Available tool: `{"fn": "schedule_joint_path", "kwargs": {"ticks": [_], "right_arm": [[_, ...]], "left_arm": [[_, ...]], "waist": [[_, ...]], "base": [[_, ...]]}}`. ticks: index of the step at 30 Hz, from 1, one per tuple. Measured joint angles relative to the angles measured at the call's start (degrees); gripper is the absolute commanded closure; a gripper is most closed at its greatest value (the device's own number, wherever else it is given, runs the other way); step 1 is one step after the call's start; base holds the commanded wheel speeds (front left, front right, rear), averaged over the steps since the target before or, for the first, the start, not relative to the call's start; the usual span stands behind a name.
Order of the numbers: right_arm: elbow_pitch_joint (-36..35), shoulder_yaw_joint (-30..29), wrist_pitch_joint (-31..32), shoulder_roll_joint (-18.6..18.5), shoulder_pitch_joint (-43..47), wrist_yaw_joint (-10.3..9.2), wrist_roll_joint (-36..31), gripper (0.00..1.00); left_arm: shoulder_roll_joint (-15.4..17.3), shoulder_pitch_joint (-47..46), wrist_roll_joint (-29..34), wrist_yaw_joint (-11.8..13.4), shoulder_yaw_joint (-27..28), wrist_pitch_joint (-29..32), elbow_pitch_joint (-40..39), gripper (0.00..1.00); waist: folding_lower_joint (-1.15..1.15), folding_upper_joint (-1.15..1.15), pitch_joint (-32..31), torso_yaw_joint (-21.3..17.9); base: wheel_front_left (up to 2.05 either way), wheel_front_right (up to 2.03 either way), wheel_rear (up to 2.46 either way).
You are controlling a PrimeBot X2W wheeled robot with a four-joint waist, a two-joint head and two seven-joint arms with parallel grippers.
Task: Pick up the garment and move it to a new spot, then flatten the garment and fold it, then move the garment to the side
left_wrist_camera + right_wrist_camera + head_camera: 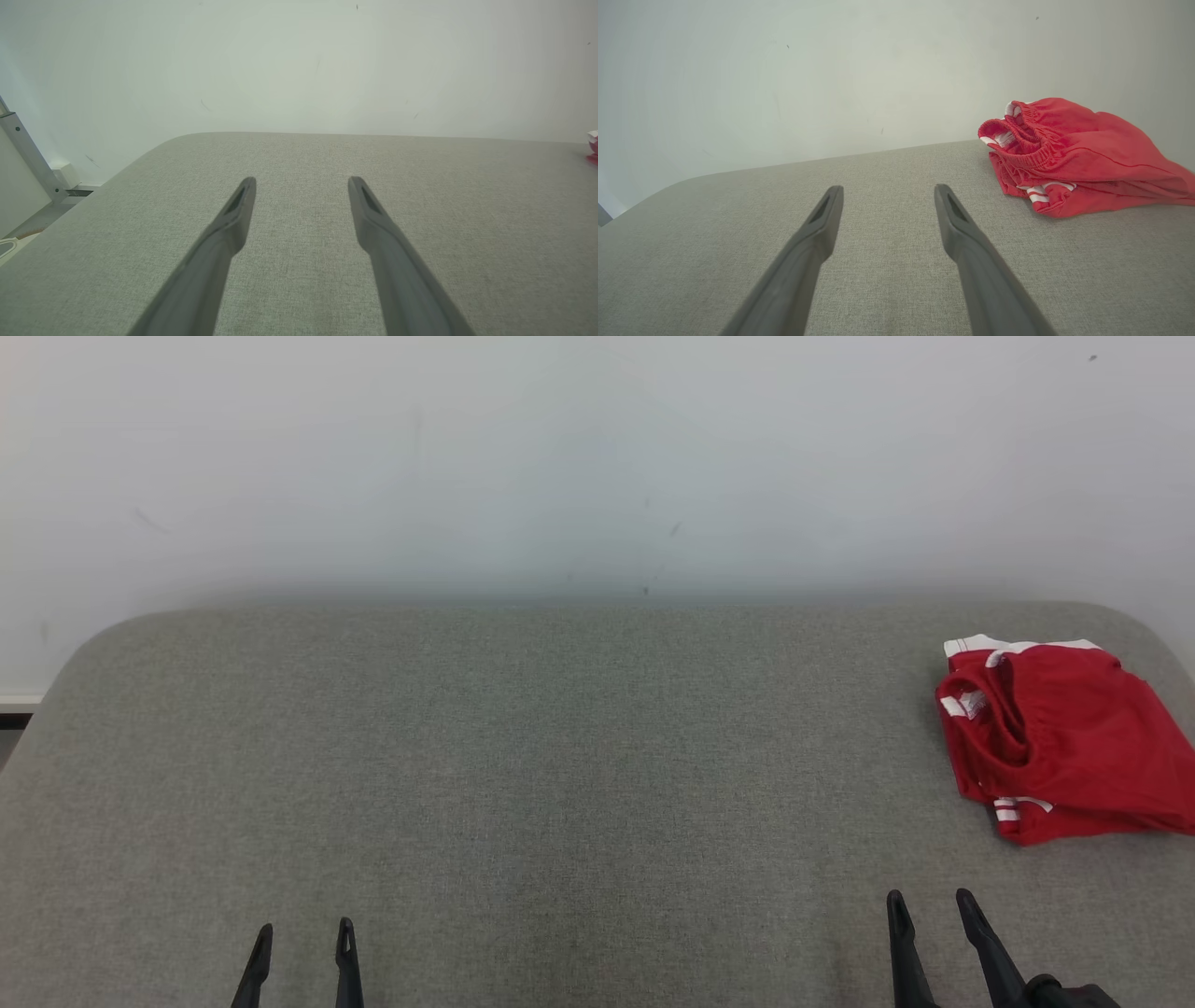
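Grey fabric surface (523, 756), pale wall (560, 457) behind, red garment (1064, 737) far right, left tool (306, 924) and right tool (929, 893) released.

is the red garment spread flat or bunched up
Neither: the red garment lies loosely folded on the grey table, its elastic waistband folded over itself.

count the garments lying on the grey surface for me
1. The red garment lies loosely folded at the right edge of the grey surface, ahead of the right gripper. Its folds could hide another piece.
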Motion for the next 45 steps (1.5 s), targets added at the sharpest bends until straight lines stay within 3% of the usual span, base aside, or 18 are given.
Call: {"fn": "schedule_joint_path", "kwargs": {"ticks": [7,8,14,31,45], "right_arm": [[0.03,-0.20,0.00,0.00,0.02,0.00,0.01,0.00],[0.29,-0.16,0.00,0.02,0.08,0.00,-0.01,1.00],[2.98,-0.08,0.21,0.05,0.35,0.00,0.37,1.00],[2.97,-1.57,3.94,-0.40,-0.21,0.00,18.91,1.00],[2.61,-2.76,6.42,-0.91,-1.51,0.00,30.84,1.00]], "left_arm": [[0.00,0.01,0.51,0.10,-0.02,0.00,-0.05,0.00],[-0.02,0.00,0.48,0.05,-0.02,0.01,0.21,1.00],[-0.25,0.87,-0.29,0.02,-0.04,0.69,3.23,1.00],[-0.26,-1.92,-19.38,-1.47,0.27,5.08,4.58,1.00],[-0.26,-4.39,-31.47,-2.46,0.41,8.02,5.46,1.00]], "waist": [[0.00,0.00,0.14,0.02],[0.00,0.00,0.15,0.03],[0.00,0.00,0.18,0.00],[0.00,0.00,0.50,-0.15],[0.00,0.00,0.74,-0.27]], "base": [[0.00,0.00,0.00],[0.00,0.00,0.00],[0.00,0.00,0.00],[0.00,0.00,0.00],[0.00,0.00,0.00]]}}
